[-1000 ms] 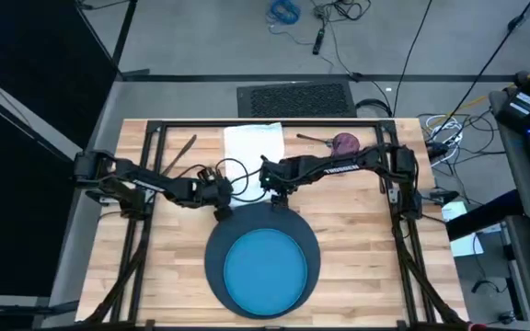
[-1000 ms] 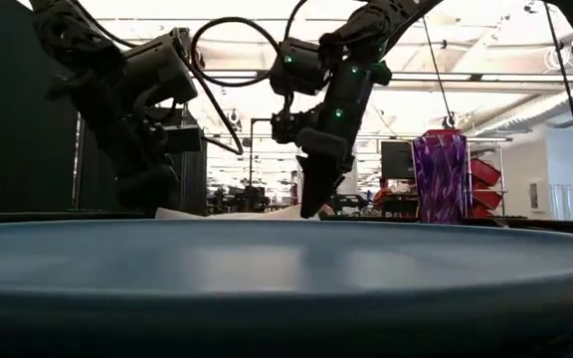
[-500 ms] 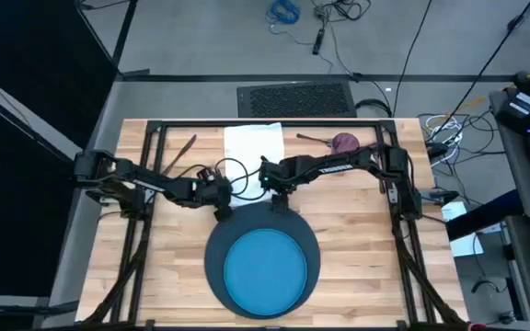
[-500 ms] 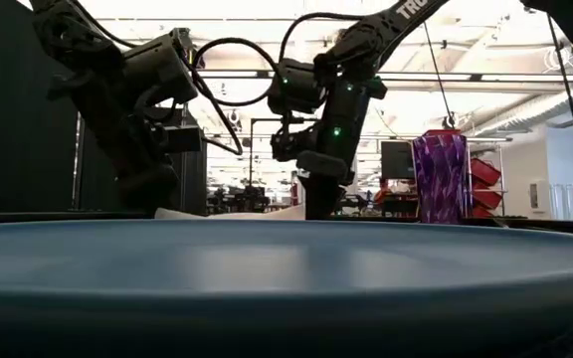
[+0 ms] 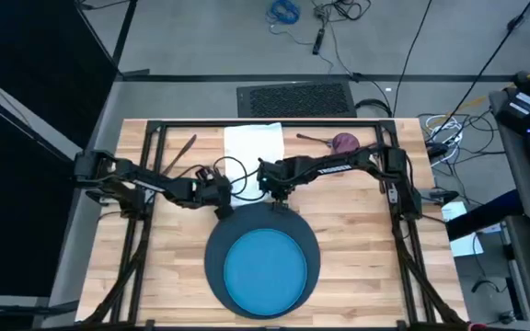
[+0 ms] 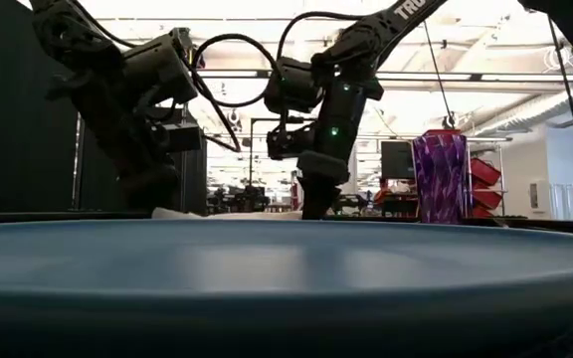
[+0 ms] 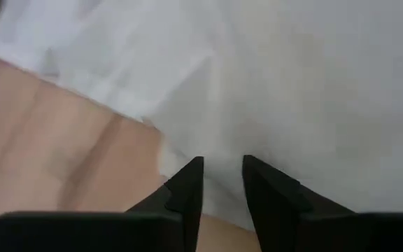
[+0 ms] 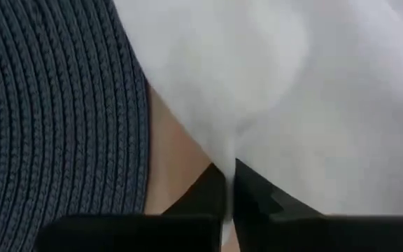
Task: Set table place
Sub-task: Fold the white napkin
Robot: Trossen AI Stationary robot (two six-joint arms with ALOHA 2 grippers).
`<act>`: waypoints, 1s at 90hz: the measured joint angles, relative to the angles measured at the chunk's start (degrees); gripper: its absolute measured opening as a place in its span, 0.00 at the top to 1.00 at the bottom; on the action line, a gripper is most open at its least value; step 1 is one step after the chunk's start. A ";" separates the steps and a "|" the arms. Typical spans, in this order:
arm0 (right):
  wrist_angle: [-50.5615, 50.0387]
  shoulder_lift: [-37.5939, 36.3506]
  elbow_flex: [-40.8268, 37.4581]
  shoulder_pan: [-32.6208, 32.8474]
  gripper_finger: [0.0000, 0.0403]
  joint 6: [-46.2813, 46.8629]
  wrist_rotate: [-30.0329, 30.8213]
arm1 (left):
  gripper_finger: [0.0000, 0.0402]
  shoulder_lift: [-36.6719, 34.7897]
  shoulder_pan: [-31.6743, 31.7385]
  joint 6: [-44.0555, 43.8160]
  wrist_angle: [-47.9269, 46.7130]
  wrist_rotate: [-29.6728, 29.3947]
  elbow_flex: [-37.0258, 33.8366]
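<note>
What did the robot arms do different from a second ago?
The right gripper straightened up from a tilt, came down onto the white napkin edge beside the navy mat, and now pinches it shut. The left gripper stayed low at the napkin's other near corner, fingers slightly apart. The blue plate, purple cup and napkin have not visibly moved.
</note>
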 joint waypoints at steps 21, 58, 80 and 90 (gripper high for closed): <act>-4.20 -1.97 0.24 2.57 1.00 0.37 2.80 | 1.00 -1.35 -0.13 0.03 2.00 -1.94 0.00; -4.58 -3.19 0.30 3.52 1.00 0.67 3.97 | 1.00 -1.31 -0.13 0.10 7.40 4.33 0.03; -4.46 -3.25 0.32 3.45 1.00 0.55 4.10 | 1.00 -6.55 -0.13 0.74 5.26 21.62 4.91; -4.44 -3.25 0.32 3.37 1.00 -0.03 4.08 | 1.00 -13.24 -0.15 1.57 -7.76 26.40 10.42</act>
